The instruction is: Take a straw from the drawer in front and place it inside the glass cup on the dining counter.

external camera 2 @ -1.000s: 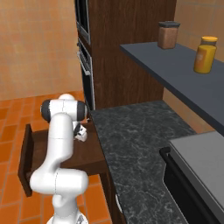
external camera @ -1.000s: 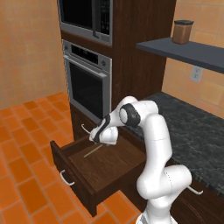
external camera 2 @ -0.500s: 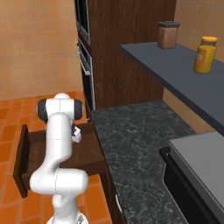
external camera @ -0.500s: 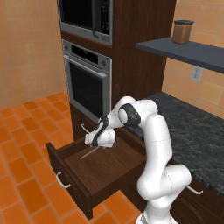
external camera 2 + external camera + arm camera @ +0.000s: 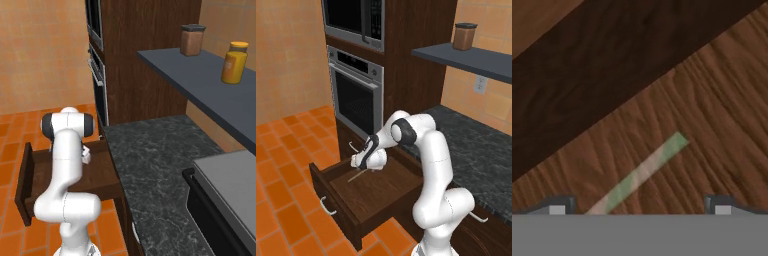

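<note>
Low in the hand view, the straw (image 5: 643, 172) lay between wide-apart jaws over the drawer (image 5: 712, 110) floor; descending squarely before closing seemed advisable.

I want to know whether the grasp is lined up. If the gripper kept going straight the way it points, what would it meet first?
Most likely the straw, lying flat on the floor of the open drawer between the wide-open fingertips of the gripper. How far above it they stand is unclear.

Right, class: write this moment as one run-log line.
phase: reach for straw | drawer: open | straw: flat on drawer floor | gripper: jaws open, straddling straw, not gripping
</note>
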Controlling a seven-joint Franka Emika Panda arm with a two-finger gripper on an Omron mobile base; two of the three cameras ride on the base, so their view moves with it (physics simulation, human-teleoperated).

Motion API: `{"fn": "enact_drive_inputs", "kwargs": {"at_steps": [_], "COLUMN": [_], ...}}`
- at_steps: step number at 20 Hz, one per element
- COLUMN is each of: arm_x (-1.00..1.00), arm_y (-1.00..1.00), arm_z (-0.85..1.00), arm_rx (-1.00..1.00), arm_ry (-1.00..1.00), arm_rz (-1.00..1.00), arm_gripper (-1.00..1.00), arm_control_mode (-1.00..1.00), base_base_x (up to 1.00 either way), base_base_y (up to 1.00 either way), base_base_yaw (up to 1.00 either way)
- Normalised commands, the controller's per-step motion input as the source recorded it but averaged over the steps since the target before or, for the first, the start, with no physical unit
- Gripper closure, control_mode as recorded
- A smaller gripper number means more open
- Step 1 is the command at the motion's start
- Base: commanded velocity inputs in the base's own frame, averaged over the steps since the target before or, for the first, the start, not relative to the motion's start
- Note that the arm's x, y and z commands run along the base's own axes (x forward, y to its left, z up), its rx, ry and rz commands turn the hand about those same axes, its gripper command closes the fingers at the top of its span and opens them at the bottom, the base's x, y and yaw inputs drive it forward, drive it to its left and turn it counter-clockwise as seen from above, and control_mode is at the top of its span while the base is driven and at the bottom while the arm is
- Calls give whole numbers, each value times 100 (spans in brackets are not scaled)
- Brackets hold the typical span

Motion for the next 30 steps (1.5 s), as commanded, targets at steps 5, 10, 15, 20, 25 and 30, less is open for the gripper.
{"fn": "enact_drive_inputs", "kwargs": {"at_steps": [5,10,15,20,25,30], "arm_x": [18,25,10,0,0,0], "arm_y": [40,22,13,18,31,38], "arm_z": [-10,-39,-40,-50,-71,-88], "arm_rx": [0,-7,-8,-8,-9,-11], "arm_ry": [0,1,4,4,10,16], "arm_rz": [9,3,0,0,-3,-7], "arm_gripper": [-100,-100,-100,-100,-100,100], "arm_control_mode": [-100,-100,-100,-100,-100,-100], "base_base_x": [0,0,0,0,0,0], "base_base_y": [0,0,0,0,0,0], "base_base_yaw": [0,0,0,0,0,0]}}
